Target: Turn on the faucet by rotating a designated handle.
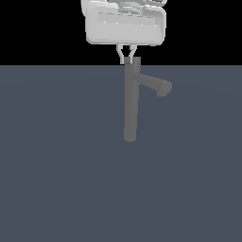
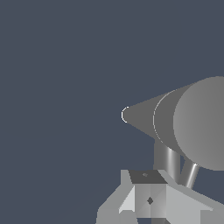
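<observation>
Grey matte column faucet point(image 1: 130, 106) upright at frame centre, thick spout angled right. White gripper point(image 1: 127, 60) above its cap, fingers close together; grasp on handle unclear.

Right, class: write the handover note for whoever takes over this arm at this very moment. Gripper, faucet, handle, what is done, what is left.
Gripper: directly above the faucet, fingertips close together level with the top cap on the exterior view's left; whether they pinch anything cannot be told.
Faucet: upright on the flat grey surface, thick spout angled toward the exterior view's right.
Handle: thin rod beside the cap in the wrist view; hidden in the exterior view.
Done: gripper brought to the cap.
Left: confirm the grip on the handle, rotate it; no turning is evident.
</observation>
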Motion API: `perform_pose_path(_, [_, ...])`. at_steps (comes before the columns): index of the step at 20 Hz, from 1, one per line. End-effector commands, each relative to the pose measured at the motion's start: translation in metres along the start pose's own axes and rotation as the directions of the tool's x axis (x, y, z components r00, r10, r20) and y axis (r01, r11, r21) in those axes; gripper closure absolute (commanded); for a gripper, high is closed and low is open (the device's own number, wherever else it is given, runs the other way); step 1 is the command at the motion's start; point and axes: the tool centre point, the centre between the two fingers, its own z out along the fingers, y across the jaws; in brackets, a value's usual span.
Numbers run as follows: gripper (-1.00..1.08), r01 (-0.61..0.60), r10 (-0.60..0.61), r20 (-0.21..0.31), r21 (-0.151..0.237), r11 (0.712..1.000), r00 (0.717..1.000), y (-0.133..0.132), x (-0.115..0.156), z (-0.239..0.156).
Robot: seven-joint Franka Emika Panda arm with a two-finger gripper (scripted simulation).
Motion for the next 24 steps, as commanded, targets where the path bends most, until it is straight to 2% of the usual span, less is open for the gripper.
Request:
perform_pose_path(1, [1.08, -0.045, 0.045, 0.01, -0.001, 0.999, 0.999, 0.036, -0.019, -0.001])
perform_pose_path(3, [1.08, -0.048, 0.048, 0.011, -0.001, 0.999, 0.999, 0.043, -0.022, -0.001])
perform_pose_path(4, [1.08, 0.009, -0.009, 0.001, 0.0, 1.0, 1.0, 0.01, -0.004, 0.0])
perform_pose_path(17, [1.08, -0.045, 0.045, 0.011, -0.001, 0.999, 0.999, 0.082, 0.002, -0.001])
perform_pose_path(18, [1.08, -0.045, 0.045, 0.011, -0.001, 0.999, 0.999, 0.082, 0.002, -0.001])
perform_pose_path(19, [1.08, -0.002, 0.002, 0.031, 0.021, 1.0, 1.0, 0.049, 0.0, 0.001])
perform_pose_path(24, [1.08, -0.014, 0.014, 0.026, 0.015, 1.0, 1.0, 0.062, 0.013, 0.001])
